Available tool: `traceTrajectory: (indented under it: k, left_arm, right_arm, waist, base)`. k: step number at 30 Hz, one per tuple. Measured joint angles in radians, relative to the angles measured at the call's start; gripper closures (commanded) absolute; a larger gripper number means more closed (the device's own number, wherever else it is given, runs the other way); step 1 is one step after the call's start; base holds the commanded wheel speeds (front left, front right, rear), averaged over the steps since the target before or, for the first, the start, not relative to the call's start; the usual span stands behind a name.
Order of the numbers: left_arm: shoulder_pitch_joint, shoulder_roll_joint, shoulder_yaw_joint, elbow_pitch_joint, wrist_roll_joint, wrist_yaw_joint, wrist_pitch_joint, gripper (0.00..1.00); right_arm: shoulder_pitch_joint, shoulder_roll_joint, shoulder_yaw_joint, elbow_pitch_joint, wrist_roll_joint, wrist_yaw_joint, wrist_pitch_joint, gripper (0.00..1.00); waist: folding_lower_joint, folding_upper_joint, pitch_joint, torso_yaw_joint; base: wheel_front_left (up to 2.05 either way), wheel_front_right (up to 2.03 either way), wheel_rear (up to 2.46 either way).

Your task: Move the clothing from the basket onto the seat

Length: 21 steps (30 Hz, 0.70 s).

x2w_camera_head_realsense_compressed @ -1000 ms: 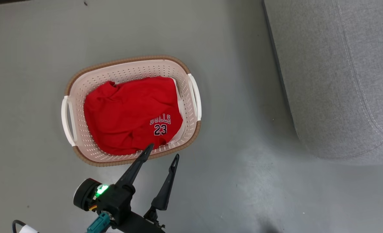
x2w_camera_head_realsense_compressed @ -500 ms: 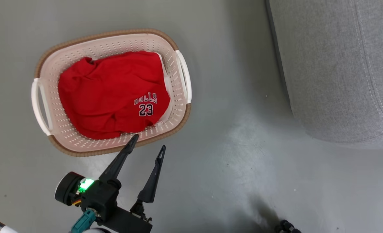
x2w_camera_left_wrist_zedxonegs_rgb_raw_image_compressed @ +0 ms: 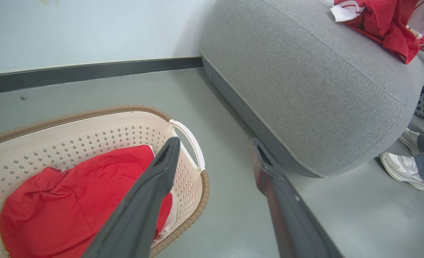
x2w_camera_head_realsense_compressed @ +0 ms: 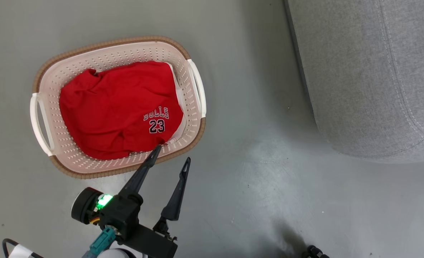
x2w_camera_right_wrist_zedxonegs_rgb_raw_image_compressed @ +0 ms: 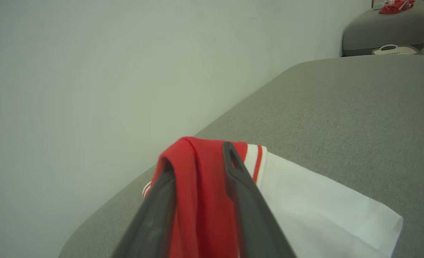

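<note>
Writing: "BULLS" over "23", dark characters outlined in white, on the red garment (x2w_camera_head_realsense_compressed: 115,111).

Red garment: crumpled, lying inside the basket (x2w_camera_head_realsense_compressed: 111,46) and covering most of its bottom; a strip of white trim shows along its right edge.

Basket: cream, perforated walls, brown woven-look rim, white handle at each end. It stands on the grey floor (x2w_camera_head_realsense_compressed: 255,186), well apart from the seat (x2w_camera_head_realsense_compressed: 359,71).

My left claw (x2w_camera_head_realsense_compressed: 172,153): fingers moderately spread, nothing between them. In the head view one fingertip overlaps the basket's near rim just below the print, and the other lies over bare floor outside the basket. I cannot tell whether it touches the rim.

My right claw (x2w_camera_right_wrist_zedxonegs_rgb_raw_image_compressed: 197,156): fingers opening around a fold of the second red garment (x2w_camera_right_wrist_zedxonegs_rgb_raw_image_compressed: 201,200), which has red-and-white striped trim; its white part spreads flat on the seat's grey fabric beside the fingers. A pale wall (x2w_camera_right_wrist_zedxonegs_rgb_raw_image_compressed: 90,71) stands behind.

Also: a person's white shoe (x2w_camera_left_wrist_zedxonegs_rgb_raw_image_compressed: 400,166) on the floor beside the seat.
</note>
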Motion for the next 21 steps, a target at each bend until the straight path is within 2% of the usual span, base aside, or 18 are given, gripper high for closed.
traceTrajectory:
  k: [10, 18, 21]
  left_arm:
    - [0.0, -0.044, -0.008, 0.044, -0.03, 0.0, -0.022, 0.0]
    - [-0.003, -0.087, 0.003, 0.102, -0.056, 0.001, -0.043, 0.0]
    - [-0.008, -0.109, 0.011, 0.133, -0.067, 0.001, -0.046, 0.0]
  right_arm:
    - [0.092, 0.015, 0.016, -0.019, -0.053, 0.014, 0.0, 0.0]
    - [0.23, 0.095, 0.03, -0.117, -0.081, 0.019, 0.0, 0.0]
    - [0.299, 0.152, 0.043, -0.18, -0.102, 0.02, 0.0, 0.0]
  waist:
    - [0.0, 0.0, -0.064, 0.001]
    - [0.0, 0.0, -0.128, 0.003]
    - [0.0, 0.0, -0.162, 0.008]
  base:
    - [0.0, 0.0, 0.0]
    - [0.0, 0.0, 0.0]
    - [0.0, 0.0, 0.0]
